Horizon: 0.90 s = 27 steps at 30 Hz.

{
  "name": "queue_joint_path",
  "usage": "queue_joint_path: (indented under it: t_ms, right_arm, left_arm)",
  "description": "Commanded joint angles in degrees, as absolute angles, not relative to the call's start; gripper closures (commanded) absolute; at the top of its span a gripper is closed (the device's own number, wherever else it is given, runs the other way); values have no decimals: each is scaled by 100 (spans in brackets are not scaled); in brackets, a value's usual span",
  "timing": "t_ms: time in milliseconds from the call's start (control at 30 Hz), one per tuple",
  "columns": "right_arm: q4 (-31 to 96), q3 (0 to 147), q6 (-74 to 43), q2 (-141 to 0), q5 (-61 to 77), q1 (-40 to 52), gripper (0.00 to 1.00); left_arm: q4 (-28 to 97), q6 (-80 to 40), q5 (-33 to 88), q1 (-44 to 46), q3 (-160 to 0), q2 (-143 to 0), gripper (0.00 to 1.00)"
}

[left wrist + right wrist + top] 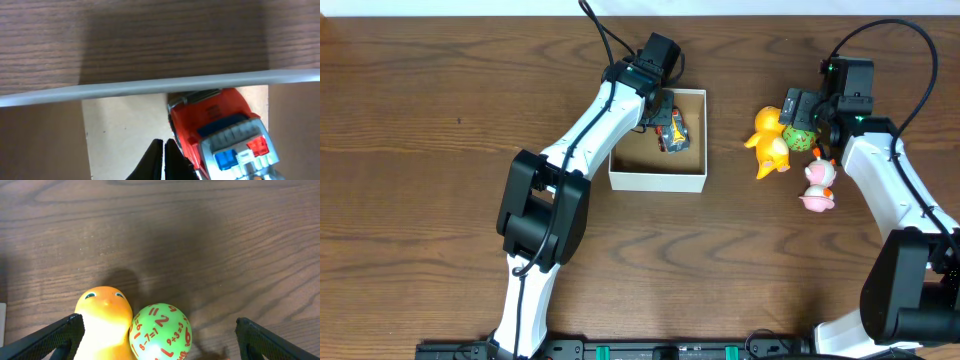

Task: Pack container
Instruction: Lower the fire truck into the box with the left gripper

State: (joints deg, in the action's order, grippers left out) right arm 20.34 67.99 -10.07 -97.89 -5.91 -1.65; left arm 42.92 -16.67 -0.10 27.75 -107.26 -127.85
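Observation:
The container [657, 179], a square shallow box with white walls and a brown inside, sits at the table's middle back. A red toy car [673, 131] with blue and red lights lies inside it; it also shows in the left wrist view [220, 127]. My left gripper [164, 150] is shut and empty, down inside the container just left of the car. My right gripper [160, 335] is wide open over a yellow duck [104, 322] and a green number ball [161, 332], both between its fingers. In the overhead view the duck [769, 142] and ball [799, 137] lie right of the container.
A pink and white toy [818, 185] lies on the table below the ball, beside my right arm. The container's white far wall [150, 89] crosses the left wrist view. Bare wood table lies to the left and front.

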Motion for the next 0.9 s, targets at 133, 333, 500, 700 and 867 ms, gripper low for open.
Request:
queue_joint_path:
  t_ms: [133,333,500,700,867]
  right_arm:
    - [2040,6910,-956,-9795,-620,-246,1]
    - [2040,6910,-958,-9795,-622,-314,1]
    - [2040,6910,-958,-9795,-620,-338,1]
    - [2040,6910,-956,-9795,-622,-338,1]
    - [2040,6910,-956,-9795,-622,-342,1]
  left_arm:
    - [4274,-1662,150,2770,-10694,-12899,94]
    - [4272,-1662,154,2773,-10694,-12899,94]
    - [4272,-1658,587,2770,-10694,-12899,94]
    - [4268,-1636,733,2770,-10694,-12899,94]
    - [4239,-1616,762,2770,-10694,-12899,94]
